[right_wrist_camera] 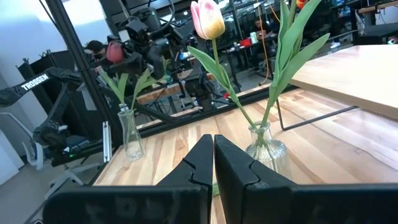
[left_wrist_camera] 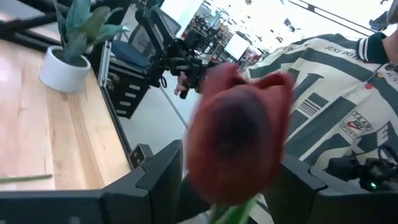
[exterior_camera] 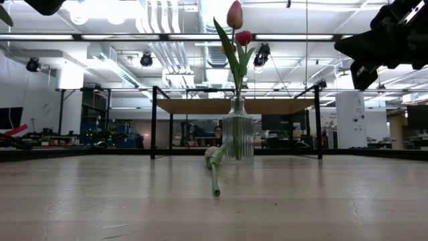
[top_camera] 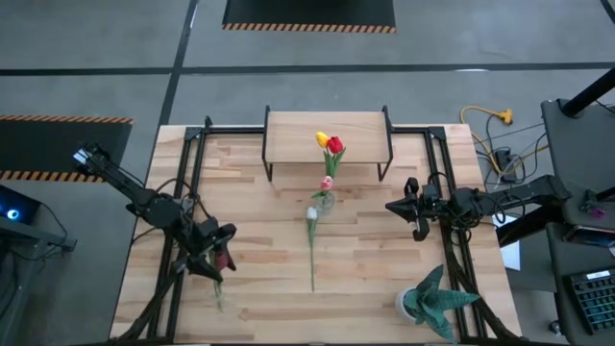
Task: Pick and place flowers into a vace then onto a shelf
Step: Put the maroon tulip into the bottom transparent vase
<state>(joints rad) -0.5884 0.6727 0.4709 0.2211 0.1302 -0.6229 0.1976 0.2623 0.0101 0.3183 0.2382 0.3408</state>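
robotics lab (exposed ceiling ducts (exterior_camera: pixel 167 50), workbenches (exterior_camera: pixel 100 137))

Left claw (top_camera: pixel 213 252) gripping, right claw (top_camera: pixel 408 208) closed

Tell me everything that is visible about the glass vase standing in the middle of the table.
The glass vase is clear, ribbed and narrow-necked. It stands upright on the wooden table, just in front of the shelf. It holds tulips with green stems and leaves: pink, red and yellow heads show. A white tulip lies on the table by its base. No gripper touches it.
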